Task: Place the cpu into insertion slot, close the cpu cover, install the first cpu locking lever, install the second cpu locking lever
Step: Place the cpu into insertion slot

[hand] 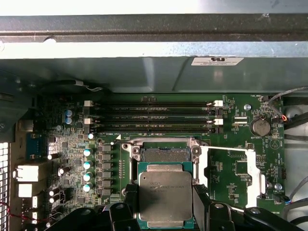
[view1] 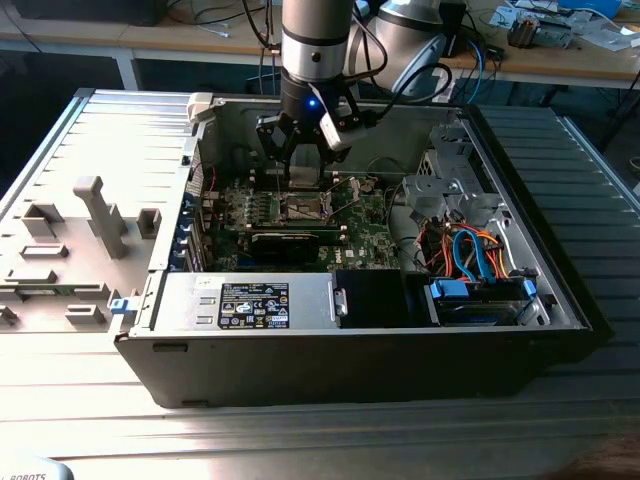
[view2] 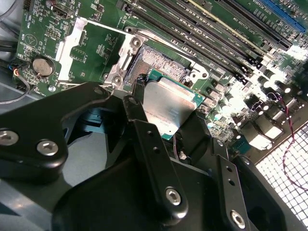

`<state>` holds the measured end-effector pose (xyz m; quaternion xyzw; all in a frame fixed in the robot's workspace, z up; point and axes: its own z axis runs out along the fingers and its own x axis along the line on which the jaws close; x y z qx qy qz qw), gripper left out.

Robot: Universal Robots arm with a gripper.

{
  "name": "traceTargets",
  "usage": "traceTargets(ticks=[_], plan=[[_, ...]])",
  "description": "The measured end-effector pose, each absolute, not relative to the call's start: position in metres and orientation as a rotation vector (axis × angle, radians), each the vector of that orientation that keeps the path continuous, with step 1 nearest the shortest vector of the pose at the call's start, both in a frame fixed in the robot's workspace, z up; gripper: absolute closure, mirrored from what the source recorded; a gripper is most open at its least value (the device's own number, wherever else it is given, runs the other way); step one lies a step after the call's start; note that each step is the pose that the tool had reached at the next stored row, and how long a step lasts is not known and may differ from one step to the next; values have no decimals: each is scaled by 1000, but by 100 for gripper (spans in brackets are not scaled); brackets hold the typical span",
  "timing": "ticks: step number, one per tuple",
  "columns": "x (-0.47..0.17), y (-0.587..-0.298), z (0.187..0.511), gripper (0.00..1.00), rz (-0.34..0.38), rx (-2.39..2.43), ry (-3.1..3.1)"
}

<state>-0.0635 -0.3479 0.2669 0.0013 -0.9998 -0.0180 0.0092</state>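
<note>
I see the open computer case (view1: pixel 330 370) lying flat, with the green circuit board (hand: pixel 72 139) on its floor. The gripper (view1: pixel 303 178) hangs inside the case, its fingers (hand: pixel 129 199) clamped on opposite edges of the cpu (hand: pixel 166 197). The cpu cover (hand: pixel 254 175) lies swung open beside the insertion slot (hand: pixel 163 154) — the cpu overlaps part of the slot, contact not discernible
</note>
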Motion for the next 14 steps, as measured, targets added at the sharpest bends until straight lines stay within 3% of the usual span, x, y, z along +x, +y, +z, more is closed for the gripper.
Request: traceTargets(ticks=[14], plan=[[-68, -345, 267, 46, -55, 4, -3123]])
